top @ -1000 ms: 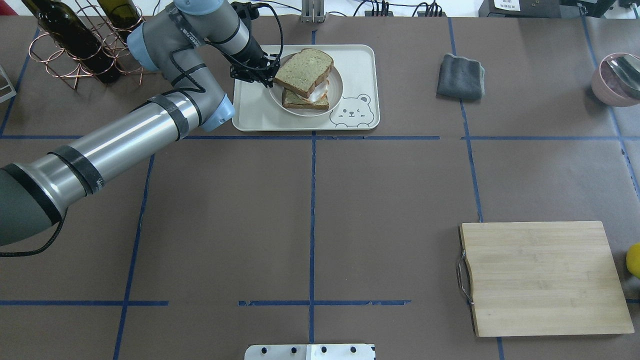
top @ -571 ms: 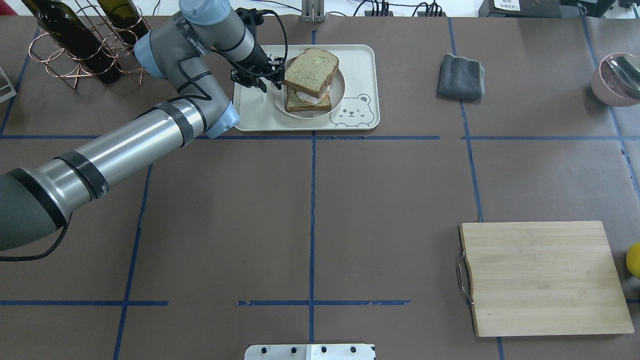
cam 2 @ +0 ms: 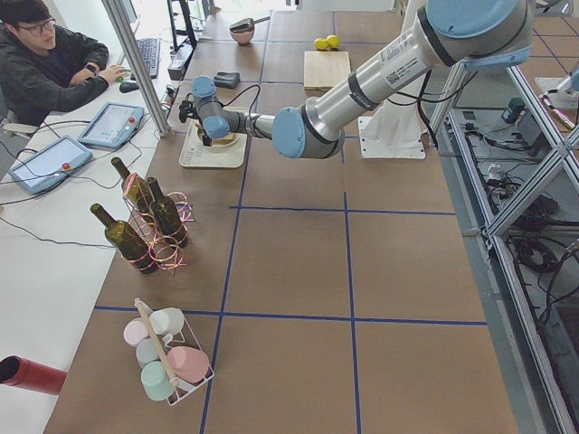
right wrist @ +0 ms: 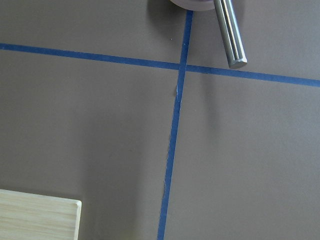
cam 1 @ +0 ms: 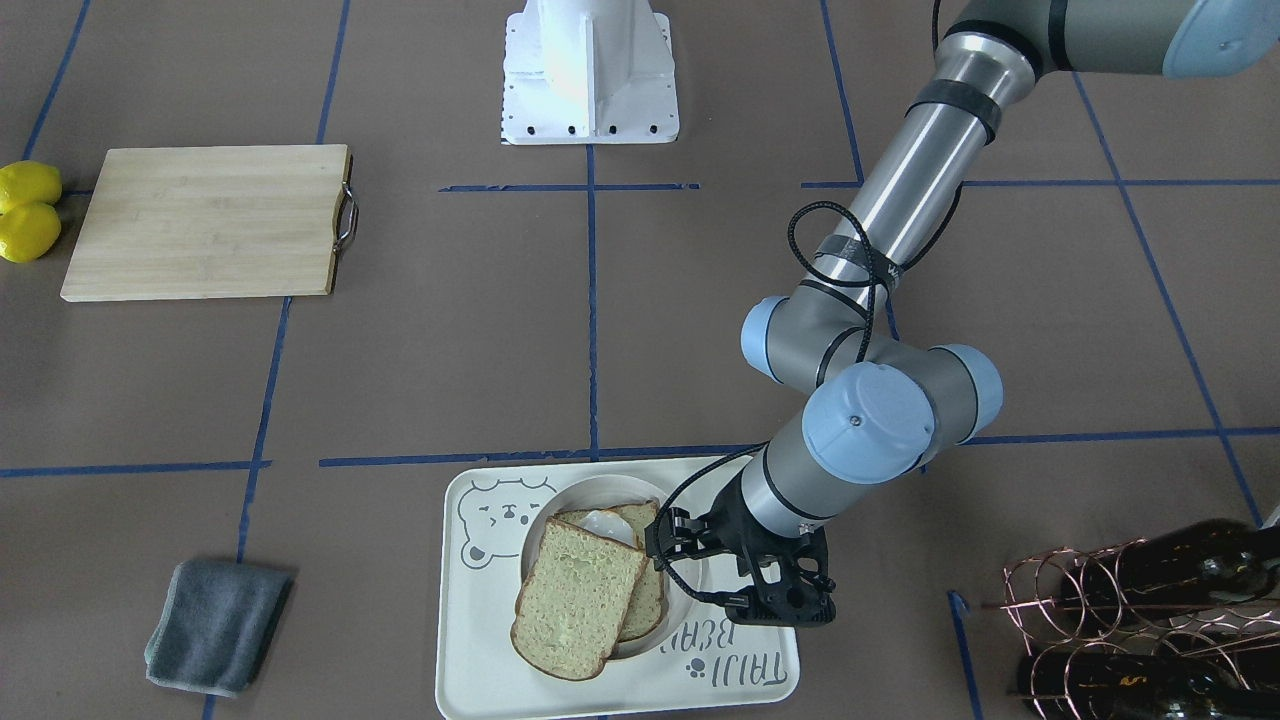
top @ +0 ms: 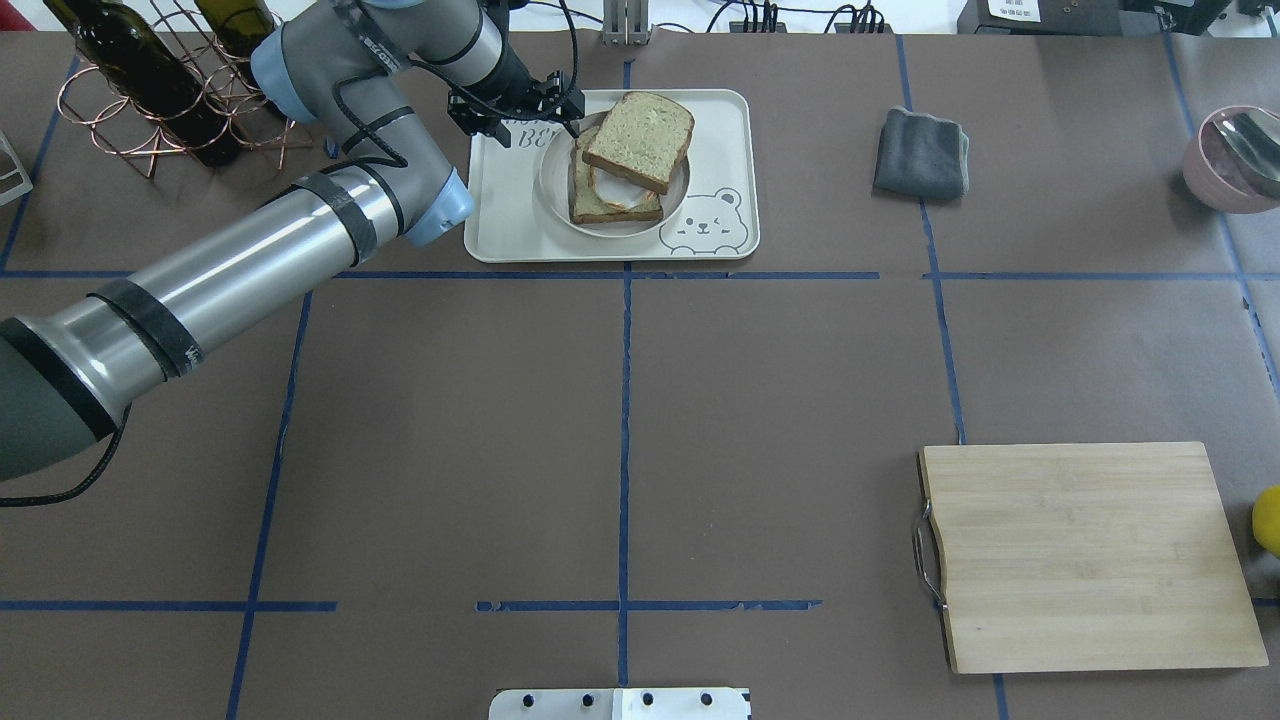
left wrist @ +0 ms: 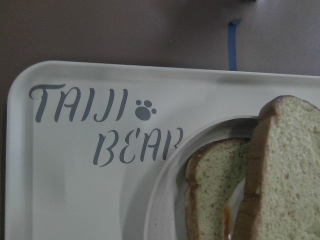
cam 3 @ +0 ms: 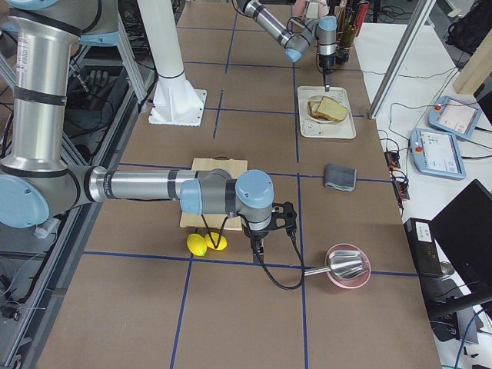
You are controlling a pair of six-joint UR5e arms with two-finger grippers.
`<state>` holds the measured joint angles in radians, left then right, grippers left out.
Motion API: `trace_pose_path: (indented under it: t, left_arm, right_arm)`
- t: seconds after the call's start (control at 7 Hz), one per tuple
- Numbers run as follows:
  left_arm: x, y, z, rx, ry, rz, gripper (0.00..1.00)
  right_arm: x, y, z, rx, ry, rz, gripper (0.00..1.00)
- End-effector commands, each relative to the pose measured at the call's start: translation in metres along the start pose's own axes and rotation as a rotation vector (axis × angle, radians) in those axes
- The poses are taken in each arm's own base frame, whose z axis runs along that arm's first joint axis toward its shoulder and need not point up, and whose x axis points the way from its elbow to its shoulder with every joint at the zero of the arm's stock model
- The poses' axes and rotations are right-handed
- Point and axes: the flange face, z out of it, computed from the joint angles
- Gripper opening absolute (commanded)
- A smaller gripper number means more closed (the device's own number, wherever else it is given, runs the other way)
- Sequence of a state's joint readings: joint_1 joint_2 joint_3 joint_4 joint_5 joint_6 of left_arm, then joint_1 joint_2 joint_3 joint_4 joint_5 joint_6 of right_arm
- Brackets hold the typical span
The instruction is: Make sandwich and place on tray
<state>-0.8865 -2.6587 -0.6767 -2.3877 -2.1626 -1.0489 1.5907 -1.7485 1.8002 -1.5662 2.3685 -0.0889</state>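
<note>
Nearly done: sandwich [top: 632, 160] stacked on white plate [top: 676, 188], plate inside tray [top: 720, 130] at surface's far edge. Top slice sits skewed, egg peeking out. Left hand [top: 570, 112] over tray's lettered corner looks spread, holding nothing. Right hand [cam 3: 260, 244]: open, empty. Left to do: prob. just retract.

sandwich [top: 630, 160], top slice askew, egg peeking, on cream tray [top: 500, 225].
</note>
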Motion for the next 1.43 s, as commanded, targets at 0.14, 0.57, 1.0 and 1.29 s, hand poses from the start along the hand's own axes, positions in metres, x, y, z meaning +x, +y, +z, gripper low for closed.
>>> trace_pose_path:
  t: [0.14, 0.57, 1.0, 1.29]
  left_arm:
    - [-0.023, 0.012, -0.071, 0.009, -0.057, 0.063, 1.0]
    - [-0.085, 0.065, -0.15, 0.006, -0.084, 0.189, 1.0]
    - [-0.137, 0.105, -0.26, 0.021, -0.174, 0.314, 1.0]
    - [-0.238, 0.117, -0.304, 0.006, -0.265, 0.39, 1.0]
  right_arm:
    - [-0.001, -0.002, -0.001, 0.002, 0.0, -0.003, 1.0]
    - [0.0, -0.002, -0.003, 0.006, 0.025, -0.022, 1.0]
    - [-0.002, -0.009, -0.006, 0.018, 0.038, -0.121, 1.0]
    - [-0.001, -0.009, -0.005, 0.017, 0.038, -0.105, 1.0]
